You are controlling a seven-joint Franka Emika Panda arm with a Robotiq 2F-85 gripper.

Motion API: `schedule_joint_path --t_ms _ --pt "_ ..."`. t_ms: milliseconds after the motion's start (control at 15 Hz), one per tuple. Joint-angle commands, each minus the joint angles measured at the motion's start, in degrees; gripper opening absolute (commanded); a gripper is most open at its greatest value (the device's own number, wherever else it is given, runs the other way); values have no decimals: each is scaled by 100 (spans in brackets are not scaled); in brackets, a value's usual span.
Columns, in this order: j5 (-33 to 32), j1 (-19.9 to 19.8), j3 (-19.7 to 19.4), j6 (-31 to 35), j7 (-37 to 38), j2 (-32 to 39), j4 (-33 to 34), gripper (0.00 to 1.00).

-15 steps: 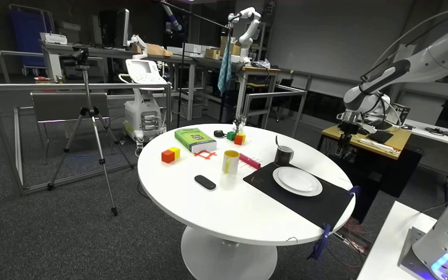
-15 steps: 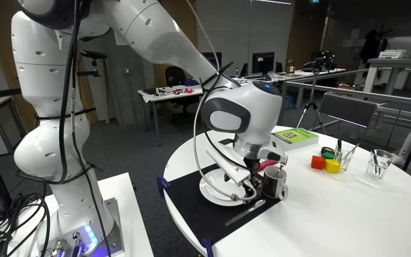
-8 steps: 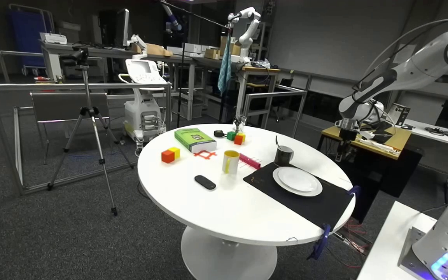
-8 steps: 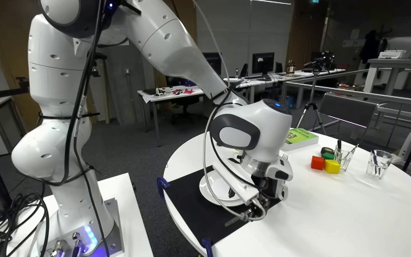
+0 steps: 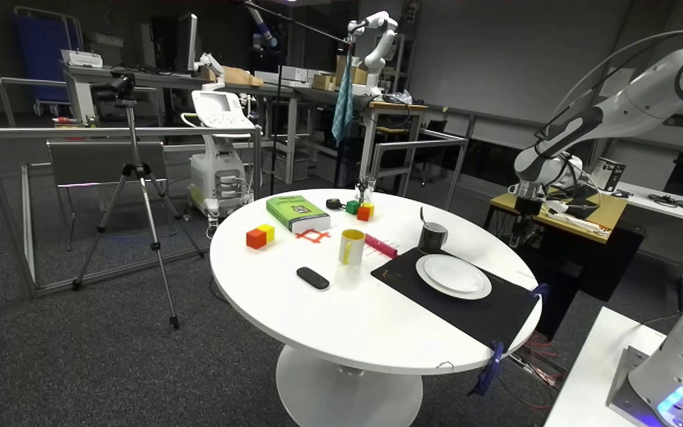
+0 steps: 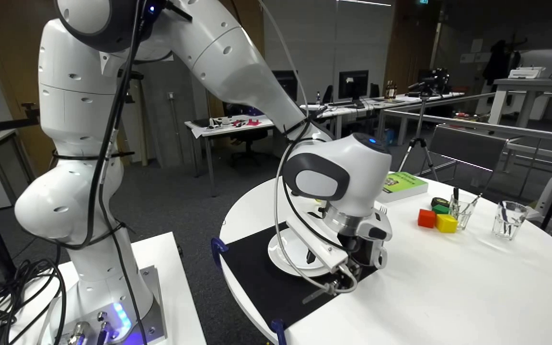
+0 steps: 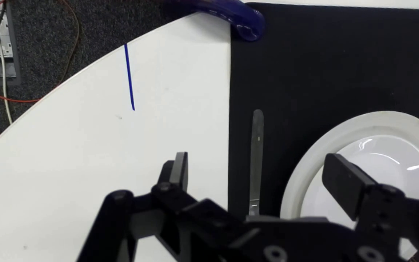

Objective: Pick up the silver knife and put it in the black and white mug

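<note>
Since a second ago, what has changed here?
The gripper moved down, sitting lower in both exterior views. It stands open, the silver knife showing between its jaws in the wrist view; nothing was gripped or let go. The knife, black and white mug and white plate stayed put.

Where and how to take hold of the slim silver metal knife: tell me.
I'd grip the slim silver metal knife near the middle of its visible length, from straight above, jaws closing across its narrow width: it lies flat on the black rectangular mat. Bare mat separates it from the large round white plate, so one jaw should probably fit between.
</note>
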Motion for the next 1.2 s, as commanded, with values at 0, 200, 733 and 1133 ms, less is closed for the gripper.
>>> schedule_joint_path --t_ms 0,200,733,1133 --pt "-37 -210 221 99 -125 134 41 100" --pt "-87 -262 281 201 -135 312 91 100" --pt "2 -462 510 812 -146 768 269 100" --pt "-77 -528 704 1119 -33 1025 397 100"
